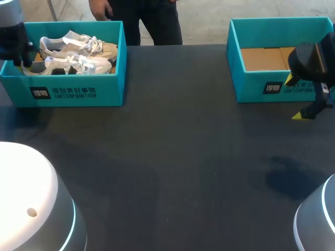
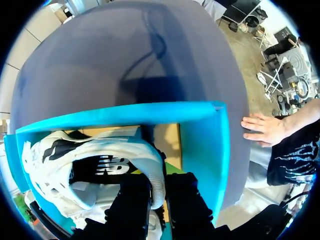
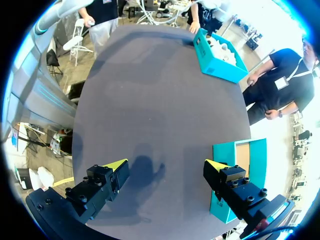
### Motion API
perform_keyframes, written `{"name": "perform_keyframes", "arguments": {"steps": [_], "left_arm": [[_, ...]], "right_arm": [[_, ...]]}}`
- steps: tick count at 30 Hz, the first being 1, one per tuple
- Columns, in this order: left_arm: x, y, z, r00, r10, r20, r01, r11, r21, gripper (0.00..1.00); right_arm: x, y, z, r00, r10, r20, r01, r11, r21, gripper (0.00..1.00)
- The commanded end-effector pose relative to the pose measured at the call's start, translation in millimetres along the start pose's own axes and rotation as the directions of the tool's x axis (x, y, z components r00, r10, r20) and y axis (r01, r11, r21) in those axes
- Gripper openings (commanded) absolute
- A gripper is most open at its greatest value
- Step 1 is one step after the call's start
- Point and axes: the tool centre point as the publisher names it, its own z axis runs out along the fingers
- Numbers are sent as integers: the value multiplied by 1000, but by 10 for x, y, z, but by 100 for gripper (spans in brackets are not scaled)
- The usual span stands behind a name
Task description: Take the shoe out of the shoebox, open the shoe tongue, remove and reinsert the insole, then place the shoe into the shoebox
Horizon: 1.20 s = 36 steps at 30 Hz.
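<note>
The teal shoebox (image 1: 78, 94) stands at the table's far left with two white shoes in it, one nearer (image 1: 73, 65) and one behind (image 1: 73, 46). My left gripper (image 1: 23, 58) is down in the box's left end. In the left wrist view its black fingers (image 2: 131, 202) press from both sides on the white heel collar of a shoe (image 2: 150, 160), so the left gripper (image 2: 159, 192) is shut on that shoe inside the box wall (image 2: 200, 145). My right gripper (image 1: 309, 107) hangs open over the table at the right, its fingers (image 3: 116, 166) wide apart around nothing (image 3: 165, 165).
A second teal box (image 1: 251, 89) with a cardboard floor sits at the far right, just beside my right gripper; it shows in the right wrist view too (image 3: 240, 170). A person's hand (image 2: 265, 129) rests at the table's far edge next to the shoebox.
</note>
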Motion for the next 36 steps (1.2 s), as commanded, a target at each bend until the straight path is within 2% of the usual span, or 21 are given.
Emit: {"name": "perform_keyframes", "arguments": {"steps": [1, 3, 14, 24, 36], "left_arm": [[49, 23, -245, 1000, 0, -16, 0, 1000, 18, 0], [77, 41, -357, 1000, -6, 6, 6, 1000, 31, 0], [96, 50, -899, 999, 16, -36, -15, 1000, 13, 0], [72, 14, -1215, 999, -6, -46, 4, 999, -50, 0], [-52, -185, -1603, 998, -4, -61, 2, 999, -35, 0]], "right_arm": [[-22, 8, 16, 1000, 0, -4, 0, 1000, 3, 100], [-22, 8, 16, 1000, 0, -4, 0, 1000, 3, 100], [-22, 8, 16, 1000, 0, -4, 0, 1000, 3, 100], [-22, 8, 16, 1000, 0, -4, 0, 1000, 3, 100], [-22, 8, 16, 1000, 0, -4, 0, 1000, 3, 100]]}}
